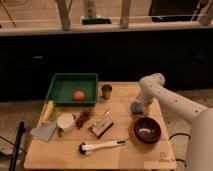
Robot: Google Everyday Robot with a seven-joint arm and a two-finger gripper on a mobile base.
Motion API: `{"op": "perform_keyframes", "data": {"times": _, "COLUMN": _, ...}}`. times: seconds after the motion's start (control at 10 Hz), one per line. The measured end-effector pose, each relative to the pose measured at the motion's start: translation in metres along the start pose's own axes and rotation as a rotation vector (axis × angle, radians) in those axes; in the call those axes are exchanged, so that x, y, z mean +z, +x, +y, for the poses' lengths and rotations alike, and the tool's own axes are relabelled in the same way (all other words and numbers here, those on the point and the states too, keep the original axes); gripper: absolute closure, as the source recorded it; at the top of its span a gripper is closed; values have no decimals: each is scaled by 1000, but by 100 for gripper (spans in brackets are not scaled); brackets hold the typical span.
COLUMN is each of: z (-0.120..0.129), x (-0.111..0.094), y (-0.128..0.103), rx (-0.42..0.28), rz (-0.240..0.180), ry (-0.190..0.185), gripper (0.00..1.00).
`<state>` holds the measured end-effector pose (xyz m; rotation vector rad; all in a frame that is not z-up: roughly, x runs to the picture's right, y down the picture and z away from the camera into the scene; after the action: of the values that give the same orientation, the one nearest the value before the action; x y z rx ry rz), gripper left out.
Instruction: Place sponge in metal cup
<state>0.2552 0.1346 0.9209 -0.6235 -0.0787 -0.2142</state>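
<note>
The sponge (136, 108), a small blue-grey pad, lies on the wooden table (120, 152) at the right, above the dark red bowl. My gripper (139, 105) hangs from the white arm just to the right of the sponge, at or touching it. The metal cup (106, 91), small and dark grey, stands upright near the table's back middle, to the left of the gripper and just right of the green tray.
A green tray (60, 90) with an orange ball (78, 95) sits back left. A dark red bowl (147, 129) is front right. A white cup (65, 121), pale cloth (44, 131), white-handled brush (102, 146) and small utensils (100, 125) lie left and centre.
</note>
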Motion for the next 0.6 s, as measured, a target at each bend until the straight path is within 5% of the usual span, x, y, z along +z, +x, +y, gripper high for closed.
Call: {"op": "perform_keyframes", "data": {"times": 0.6, "z": 6, "x": -3, "y": -2, "rx": -27, "rz": 7, "ry": 21, "gripper": 96}}
